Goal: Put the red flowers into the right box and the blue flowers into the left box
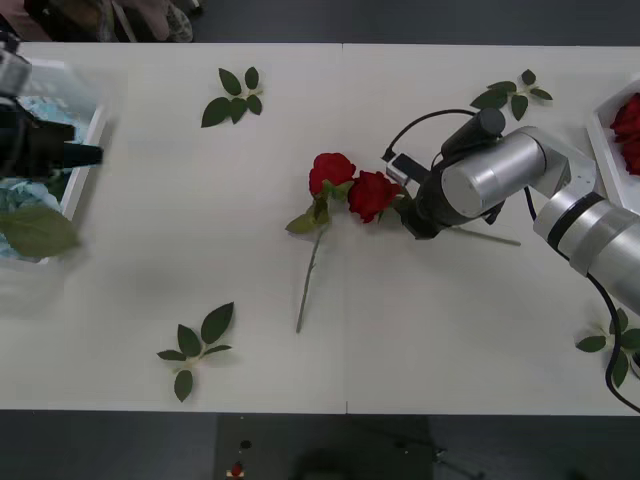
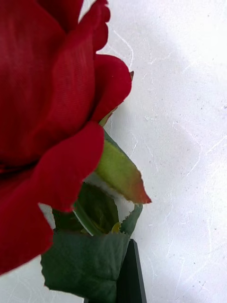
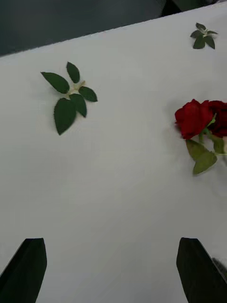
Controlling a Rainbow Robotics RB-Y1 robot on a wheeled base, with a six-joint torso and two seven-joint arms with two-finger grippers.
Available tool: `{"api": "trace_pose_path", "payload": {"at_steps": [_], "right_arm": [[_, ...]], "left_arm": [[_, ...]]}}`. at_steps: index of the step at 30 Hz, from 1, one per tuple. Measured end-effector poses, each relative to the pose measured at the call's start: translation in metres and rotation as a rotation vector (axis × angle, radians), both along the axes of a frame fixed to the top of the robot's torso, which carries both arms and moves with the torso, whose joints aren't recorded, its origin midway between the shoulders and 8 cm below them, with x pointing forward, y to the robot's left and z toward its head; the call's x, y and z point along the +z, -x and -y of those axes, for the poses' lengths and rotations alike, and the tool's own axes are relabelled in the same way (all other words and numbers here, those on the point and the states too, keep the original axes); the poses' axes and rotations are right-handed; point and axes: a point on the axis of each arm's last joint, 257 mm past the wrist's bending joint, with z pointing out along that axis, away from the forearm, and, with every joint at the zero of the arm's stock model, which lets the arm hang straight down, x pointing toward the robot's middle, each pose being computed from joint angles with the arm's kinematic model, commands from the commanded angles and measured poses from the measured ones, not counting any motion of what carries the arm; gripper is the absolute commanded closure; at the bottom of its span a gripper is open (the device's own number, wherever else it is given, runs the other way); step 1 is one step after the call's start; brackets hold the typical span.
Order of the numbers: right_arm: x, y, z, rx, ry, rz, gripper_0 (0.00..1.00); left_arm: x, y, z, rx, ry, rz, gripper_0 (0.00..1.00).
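Note:
Two red flowers lie side by side mid-table, one with its stem running toward the front edge, the other with its stem running right. My right gripper is down at the base of the second bloom. One black finger stands near the middle beside the leaves, shut on the stem. More red flowers lie in the right box. My left gripper hovers open over the left box, which holds blue flowers.
Loose green leaf sprigs lie at the back left, front left, back right and front right. The left wrist view looks across bare table to a sprig and the roses.

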Motion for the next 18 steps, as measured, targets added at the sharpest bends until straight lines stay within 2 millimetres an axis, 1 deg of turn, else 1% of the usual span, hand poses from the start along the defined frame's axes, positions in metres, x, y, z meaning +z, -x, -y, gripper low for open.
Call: {"api": "trace_pose_path", "payload": {"at_steps": [2, 5, 7, 9, 12, 13, 16, 18], "right_arm": [[0.001, 0.0, -0.001, -0.006, -0.013, -0.002, 1.0], [0.007, -0.003, 0.001, -0.036, -0.055, -0.013, 1.0], [0.016, -0.002, 0.005, -0.075, -0.103, -0.044, 1.0], [0.032, -0.002, 0.017, -0.125, -0.151, -0.079, 1.0], [0.073, -0.012, 0.05, -0.212, -0.223, -0.088, 1.0], [0.09, -0.016, 0.066, -0.244, -0.243, -0.079, 1.0], [0.138, -0.024, 0.125, -0.344, -0.275, -0.043, 1.0], [0.169, -0.026, 0.174, -0.416, -0.278, 0.006, 1.0]], "left_arm": [[-0.016, 0.0, 0.026, 0.02, 0.061, -0.074, 0.2], [-0.032, 0.005, 0.064, -0.019, 0.07, -0.103, 0.2], [-0.042, 0.011, 0.092, -0.05, 0.082, -0.137, 0.2], [-0.053, 0.014, 0.118, -0.044, 0.121, -0.21, 0.2], [-0.079, 0.019, 0.159, -0.043, 0.114, -0.311, 0.2], [-0.087, 0.022, 0.172, -0.06, 0.093, -0.323, 0.2], [-0.103, 0.025, 0.205, -0.109, 0.038, -0.33, 0.19], [-0.109, 0.024, 0.224, -0.11, 0.04, -0.351, 0.2]]}}
